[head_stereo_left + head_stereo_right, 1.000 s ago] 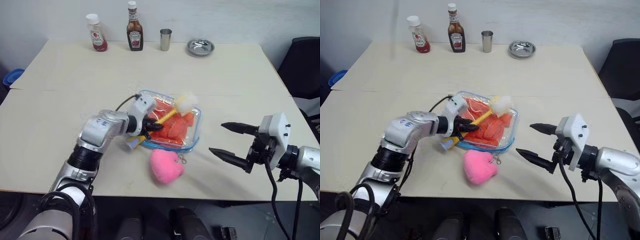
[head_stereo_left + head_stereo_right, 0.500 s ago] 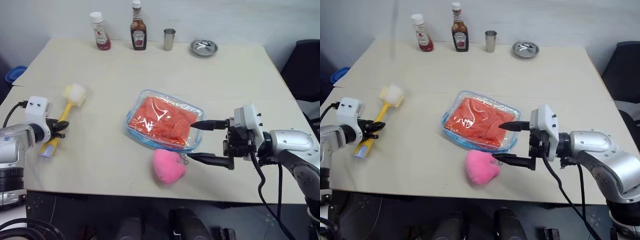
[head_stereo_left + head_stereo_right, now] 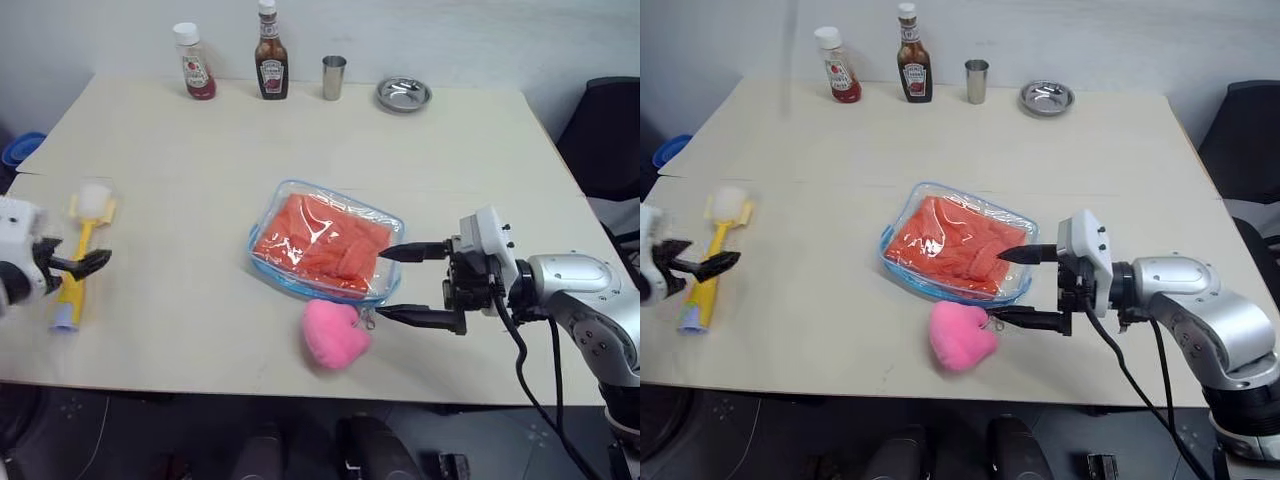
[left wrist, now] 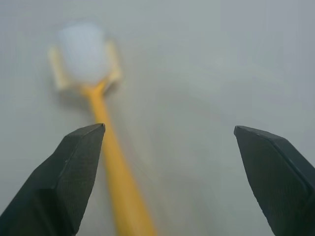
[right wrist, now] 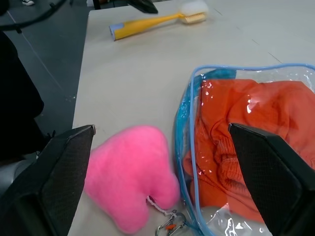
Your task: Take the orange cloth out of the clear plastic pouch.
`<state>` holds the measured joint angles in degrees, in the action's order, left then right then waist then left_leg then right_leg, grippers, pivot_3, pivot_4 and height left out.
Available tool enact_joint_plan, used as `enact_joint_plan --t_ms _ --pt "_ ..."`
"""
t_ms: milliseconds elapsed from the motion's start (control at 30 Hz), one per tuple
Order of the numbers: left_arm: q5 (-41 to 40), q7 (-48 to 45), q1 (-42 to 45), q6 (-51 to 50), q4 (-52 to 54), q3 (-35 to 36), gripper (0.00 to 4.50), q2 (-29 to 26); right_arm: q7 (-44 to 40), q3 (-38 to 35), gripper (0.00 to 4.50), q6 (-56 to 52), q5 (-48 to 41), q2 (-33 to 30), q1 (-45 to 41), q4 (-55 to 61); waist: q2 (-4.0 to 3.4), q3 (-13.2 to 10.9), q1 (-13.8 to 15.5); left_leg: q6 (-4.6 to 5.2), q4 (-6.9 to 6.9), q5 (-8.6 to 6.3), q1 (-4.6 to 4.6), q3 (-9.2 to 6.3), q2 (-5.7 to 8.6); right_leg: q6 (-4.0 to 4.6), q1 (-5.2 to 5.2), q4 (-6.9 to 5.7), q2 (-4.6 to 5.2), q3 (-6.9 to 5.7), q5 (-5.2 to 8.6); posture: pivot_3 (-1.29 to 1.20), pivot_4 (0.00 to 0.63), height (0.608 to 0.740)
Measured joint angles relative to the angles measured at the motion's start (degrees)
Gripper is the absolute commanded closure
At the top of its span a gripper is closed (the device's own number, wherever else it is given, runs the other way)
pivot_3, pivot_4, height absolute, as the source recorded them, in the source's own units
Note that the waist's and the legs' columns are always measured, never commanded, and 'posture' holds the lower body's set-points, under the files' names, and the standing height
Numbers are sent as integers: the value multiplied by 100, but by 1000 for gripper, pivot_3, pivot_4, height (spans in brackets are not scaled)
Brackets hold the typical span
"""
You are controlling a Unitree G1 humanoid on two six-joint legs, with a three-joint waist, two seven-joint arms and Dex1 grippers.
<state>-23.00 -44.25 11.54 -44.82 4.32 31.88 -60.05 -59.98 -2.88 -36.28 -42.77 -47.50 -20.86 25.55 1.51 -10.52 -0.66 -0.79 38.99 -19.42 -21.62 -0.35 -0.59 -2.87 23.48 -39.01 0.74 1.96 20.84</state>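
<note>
The yellow brush (image 3: 75,265) has been carried off the clear plastic pouch (image 3: 325,242) and released – both grippers' fingers are spread – leaving the orange cloth (image 3: 322,240) reachable.

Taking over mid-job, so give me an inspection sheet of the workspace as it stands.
Surface: beige table, seam across it.
Job's things: orange cloth inside the clear plastic pouch, mid-table.
Clutter: pink plush heart beside the pouch; yellow brush at the table's left edge; two sauce bottles, metal cup, metal dish at the far edge.
Grippers: left gripper open over the brush; right gripper open at the pouch's right end.
Cables: black cable along the right arm.
Surroundings: black chair right, blue object left.
</note>
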Motion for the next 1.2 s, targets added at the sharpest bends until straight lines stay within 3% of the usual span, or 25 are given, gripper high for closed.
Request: enact_joint_plan --t_ms 100,167,233,433,567,667,800,1000,1167,1200 --pt "-382 -1002 104 417 727 -268 51 -441 31 -84 0 -3 -1 -9 193 34 -5 -2 55 0 1 0 2 -2 4 0 -7 6 5 -2 0 0 150 740" --pt "-195 -1379 405 991 883 -974 51 -631 73 -146 0 -5 -1 -16 247 86 -22 -4 62 2 0 -1 9 0 10 0 -13 5 8 1 0 0 150 740" --pt "388 -1747 886 1930 811 -2107 51 -600 117 -219 0 -4 -1 -26 305 158 -31 -4 48 3 -3 0 13 3 10 0 -13 3 3 5 0 0 150 740" --pt "2005 -2277 2666 4215 -863 -4348 51 599 304 -347 0 -6 2 -49 503 323 -29 -5 34 2 5 1 4 20 1 0 3 -11 -21 16 0 0 150 740" --pt "2719 -2238 3411 5468 -2187 -4921 51 1251 495 -446 0 -24 -7 -50 719 562 -27 -6 36 1 10 1 -1 25 -2 0 11 -14 -23 19 0 0 150 740" --pt "3111 -2135 3681 6376 -2931 -5153 51 1445 653 -512 0 -47 -53 -50 897 779 -27 -6 30 -3 12 4 -1 29 -3 0 12 -16 -23 23 0 0 150 740" --pt "3245 -2128 3911 6856 -3642 -5218 863 1662 830 -698 0 -99 -77 -59 1137 926 -26 -6 58 -3 18 4 -1 26 -3 0 10 -20 -20 20 0 0 150 740" --pt "3191 -2252 3975 6709 -3822 -5143 2739 1762 933 -719 0 -126 -121 -63 1244 1046 -25 -6 39 -4 19 4 2 26 -3 -1 12 -30 -22 22 0 0 150 740" --pt "2817 -2532 3143 5202 -2233 -4824 4206 1560 925 -685 0 -119 -95 -112 1210 1034 -25 -5 30 -6 19 6 2 22 -7 0 10 -48 -20 21 0 0 150 740" --pt "2779 -2533 2901 4734 -1727 -4753 4206 1461 915 -663 0 -118 -97 -112 1183 1034 -25 -5 23 -7 18 6 2 22 -7 0 10 -49 -21 22 0 0 150 740"
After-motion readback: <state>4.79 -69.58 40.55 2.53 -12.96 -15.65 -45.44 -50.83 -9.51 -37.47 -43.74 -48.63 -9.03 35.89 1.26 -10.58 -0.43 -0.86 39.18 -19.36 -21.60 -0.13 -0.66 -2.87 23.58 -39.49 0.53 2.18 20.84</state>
